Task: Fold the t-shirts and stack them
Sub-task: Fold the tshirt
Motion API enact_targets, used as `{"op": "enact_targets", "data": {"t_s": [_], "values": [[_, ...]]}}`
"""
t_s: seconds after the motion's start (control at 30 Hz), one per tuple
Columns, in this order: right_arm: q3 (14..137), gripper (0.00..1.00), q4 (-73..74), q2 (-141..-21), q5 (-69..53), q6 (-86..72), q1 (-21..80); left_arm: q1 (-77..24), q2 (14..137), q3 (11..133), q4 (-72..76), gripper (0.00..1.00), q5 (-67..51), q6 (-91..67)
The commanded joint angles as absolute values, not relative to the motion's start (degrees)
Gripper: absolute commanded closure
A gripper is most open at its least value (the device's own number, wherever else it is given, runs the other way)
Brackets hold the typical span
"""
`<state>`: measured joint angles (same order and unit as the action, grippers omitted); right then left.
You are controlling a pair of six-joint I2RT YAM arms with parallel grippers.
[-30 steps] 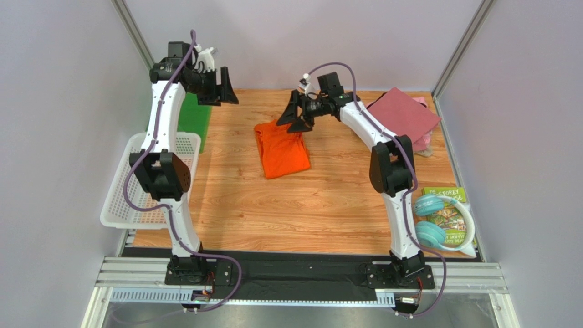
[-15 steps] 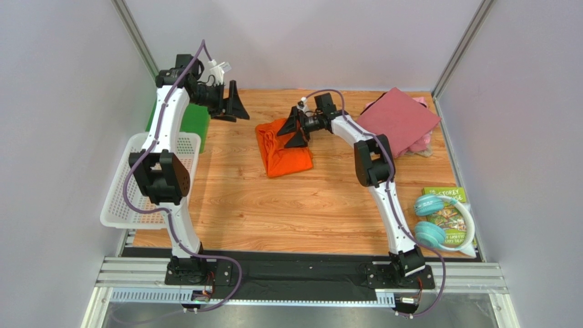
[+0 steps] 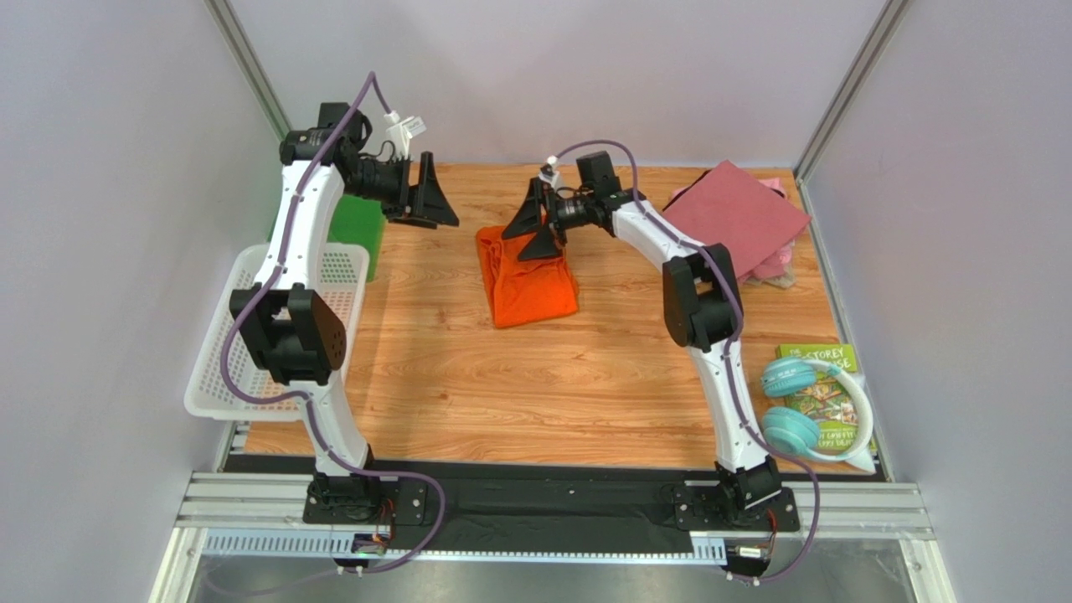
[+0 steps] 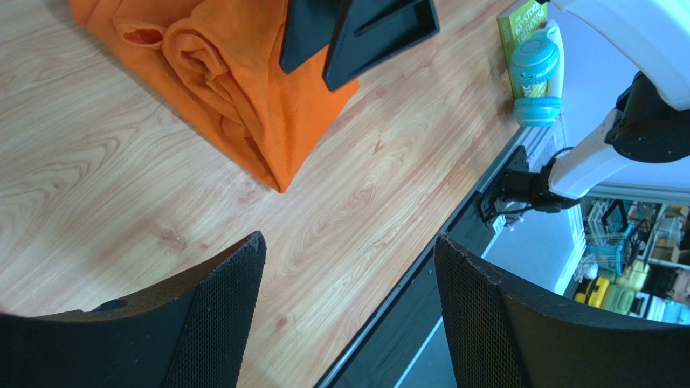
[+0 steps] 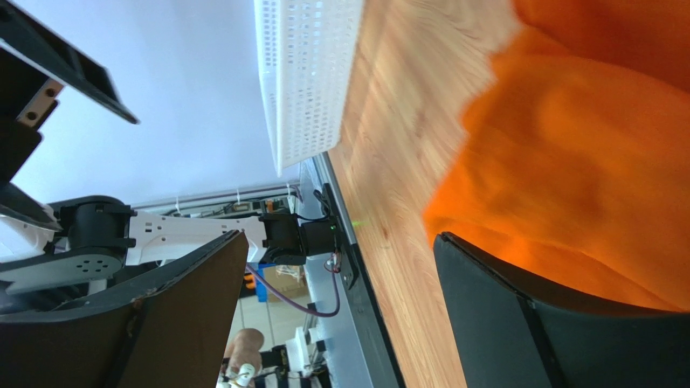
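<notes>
A bright orange t-shirt (image 3: 534, 289) lies loosely bunched in the middle of the wooden table; it also shows in the left wrist view (image 4: 243, 89) and the right wrist view (image 5: 583, 162). My right gripper (image 3: 534, 231) hovers over its far edge, open, with nothing between its fingers (image 5: 340, 267). My left gripper (image 3: 424, 201) hangs open to the left of the shirt, above bare wood (image 4: 348, 267). A folded maroon-red t-shirt (image 3: 736, 211) rests on a pale pink one (image 3: 778, 261) at the back right.
A white mesh basket (image 3: 252, 364) overhangs the table's left edge, with a green sheet (image 3: 355, 229) behind it. Teal headphones (image 3: 805, 405) lie on a book (image 3: 824, 367) at the front right. Grey walls close in the left, back and right sides.
My right gripper dipped toward the orange t-shirt, then lifted a little with its jaws spread wider. The left gripper swung right toward the shirt and now holds still.
</notes>
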<state>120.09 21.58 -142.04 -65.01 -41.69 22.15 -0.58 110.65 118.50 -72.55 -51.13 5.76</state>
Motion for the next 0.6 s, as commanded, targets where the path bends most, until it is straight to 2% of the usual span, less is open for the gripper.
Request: {"op": "enact_targets", "data": {"t_s": [0.0, 0.2, 0.37, 0.57], "values": [[126.64, 0.07, 18.81, -144.39, -66.45, -42.71, 26.01, -0.44, 106.88, 116.64, -72.6, 0.18, -54.05, 8.08], [139.46, 0.06, 9.43, -158.17, -66.36, -56.02, 26.02, -0.35, 107.23, 116.37, -75.58, 0.18, -55.19, 10.72], [141.94, 0.04, 0.89, -162.77, -66.09, -62.93, 25.05, -0.35, 105.56, 116.02, -76.55, 0.18, -56.51, 11.95], [139.76, 0.0, 0.97, -162.87, -66.8, -62.23, 24.7, -0.35, 104.33, 115.14, -76.91, 0.18, -57.04, 12.22]]}}
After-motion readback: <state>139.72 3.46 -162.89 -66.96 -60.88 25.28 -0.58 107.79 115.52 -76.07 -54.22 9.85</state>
